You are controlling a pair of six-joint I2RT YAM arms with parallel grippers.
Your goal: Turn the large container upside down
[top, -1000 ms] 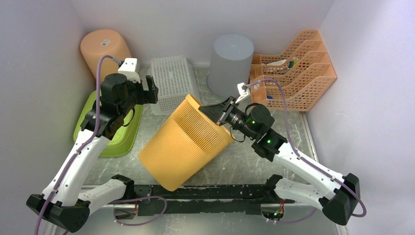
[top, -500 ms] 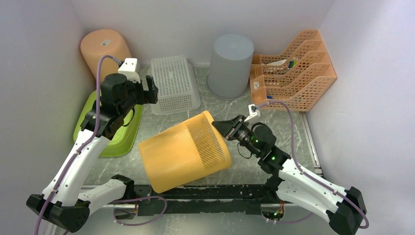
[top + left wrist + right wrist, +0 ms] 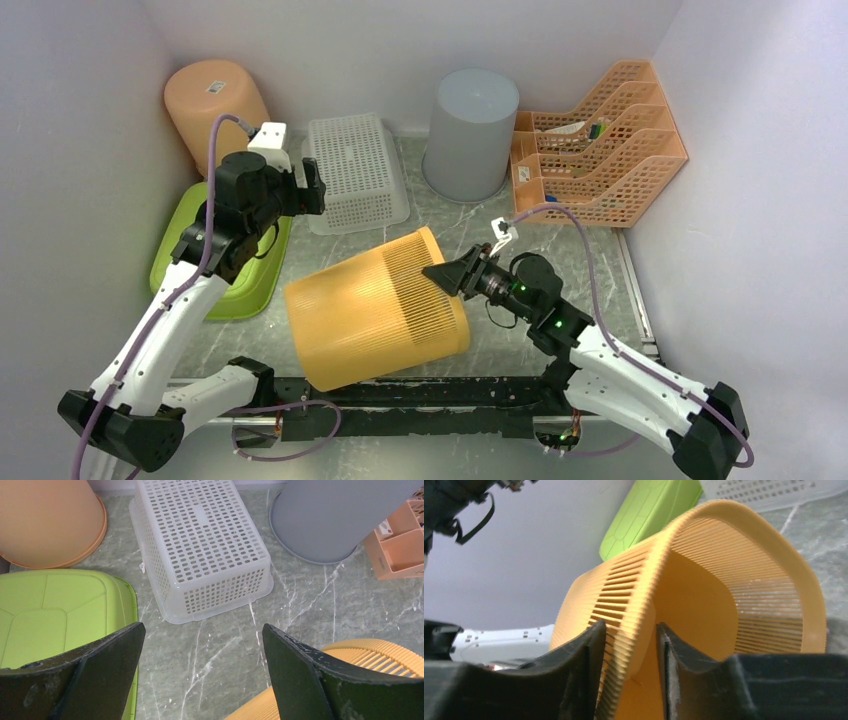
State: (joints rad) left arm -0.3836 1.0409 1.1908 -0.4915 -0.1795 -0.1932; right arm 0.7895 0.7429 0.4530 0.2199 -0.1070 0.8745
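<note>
Sideways, container (image 3: 370, 310), axis left-right, mouth rightward, rim between closing fingers of right tool (image 3: 440, 275); left tool (image 3: 202, 630) wide, empty.

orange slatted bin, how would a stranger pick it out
On the marble table, look to the near middle. The bin lies on its side there, rim between the right jaws. Unlike the peach bin and grey bin upside down at the back, it is yellow-orange and finely slatted.

Marble table (image 3: 450, 215) | white basket (image 3: 355, 170) upturned | grey bin (image 3: 470, 120) right of basket | peach bin (image 3: 215, 100) left | green tray (image 3: 255, 282) front-left | large container (image 3: 375, 310) front-middle, on side
</note>
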